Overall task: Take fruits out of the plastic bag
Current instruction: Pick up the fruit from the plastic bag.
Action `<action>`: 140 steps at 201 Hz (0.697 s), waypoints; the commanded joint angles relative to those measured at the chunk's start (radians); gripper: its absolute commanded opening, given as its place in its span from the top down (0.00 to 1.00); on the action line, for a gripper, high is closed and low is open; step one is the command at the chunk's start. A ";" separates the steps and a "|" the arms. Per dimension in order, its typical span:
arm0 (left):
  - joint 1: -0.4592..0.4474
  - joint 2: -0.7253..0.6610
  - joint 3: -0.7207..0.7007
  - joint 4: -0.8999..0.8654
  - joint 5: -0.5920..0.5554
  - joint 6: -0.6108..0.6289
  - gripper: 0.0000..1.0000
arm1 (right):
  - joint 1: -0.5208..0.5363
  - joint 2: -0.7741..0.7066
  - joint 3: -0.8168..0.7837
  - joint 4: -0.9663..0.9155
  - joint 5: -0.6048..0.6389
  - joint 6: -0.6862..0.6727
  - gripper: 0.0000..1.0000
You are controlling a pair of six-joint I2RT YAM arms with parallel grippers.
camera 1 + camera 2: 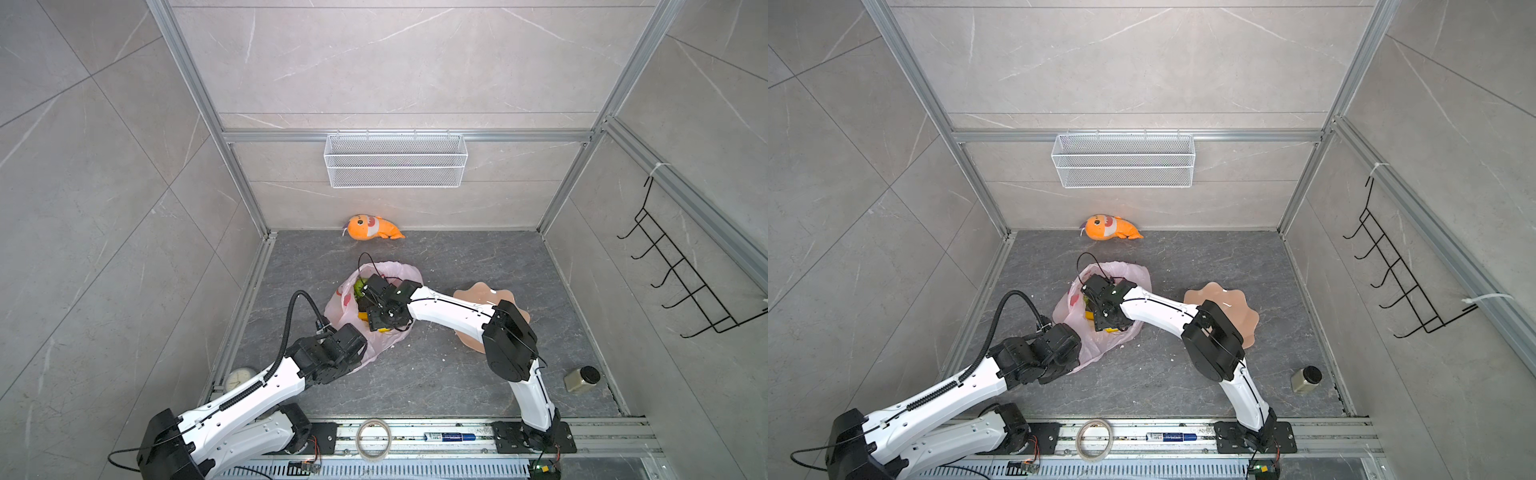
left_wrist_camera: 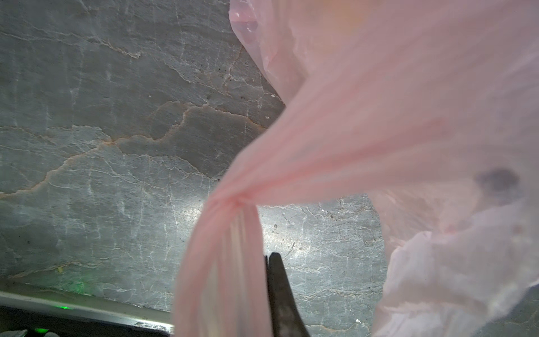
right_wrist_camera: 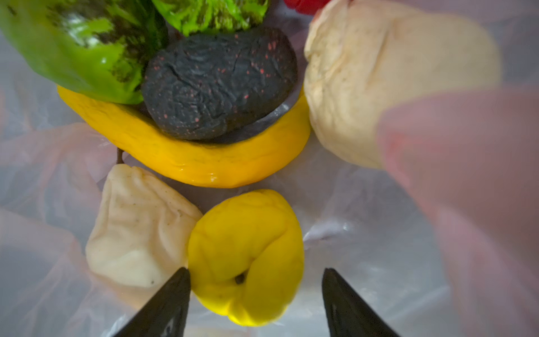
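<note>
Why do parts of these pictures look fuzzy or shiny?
Left wrist view: the plastic bag sits too close and blurs, and glare whitens the stone floor. Right wrist view: the yellow fruit is sharp, the bag's near edge a pink smear.

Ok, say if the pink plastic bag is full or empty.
Not empty: in the right wrist view a yellow lumpy fruit, a dark avocado and a beige piece lie inside the pink plastic bag.
</note>
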 commanded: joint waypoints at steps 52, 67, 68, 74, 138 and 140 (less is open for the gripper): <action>-0.004 -0.018 -0.009 -0.003 0.003 -0.015 1.00 | 0.011 0.068 0.038 -0.004 -0.029 0.023 0.26; -0.004 -0.021 -0.010 -0.003 0.002 -0.016 1.00 | 0.011 0.074 0.035 -0.008 -0.022 0.023 0.26; -0.004 -0.021 -0.010 -0.003 0.003 -0.016 1.00 | 0.011 0.074 0.035 -0.008 -0.021 0.023 0.26; -0.004 -0.022 -0.010 -0.003 0.001 -0.015 1.00 | 0.011 0.078 0.037 -0.008 -0.020 0.023 0.27; -0.004 -0.029 -0.015 -0.004 0.000 -0.017 1.00 | 0.012 0.067 0.059 -0.012 0.002 -0.010 0.60; -0.004 -0.029 -0.015 -0.004 0.001 -0.018 1.00 | 0.012 0.066 0.058 -0.013 0.001 -0.010 0.60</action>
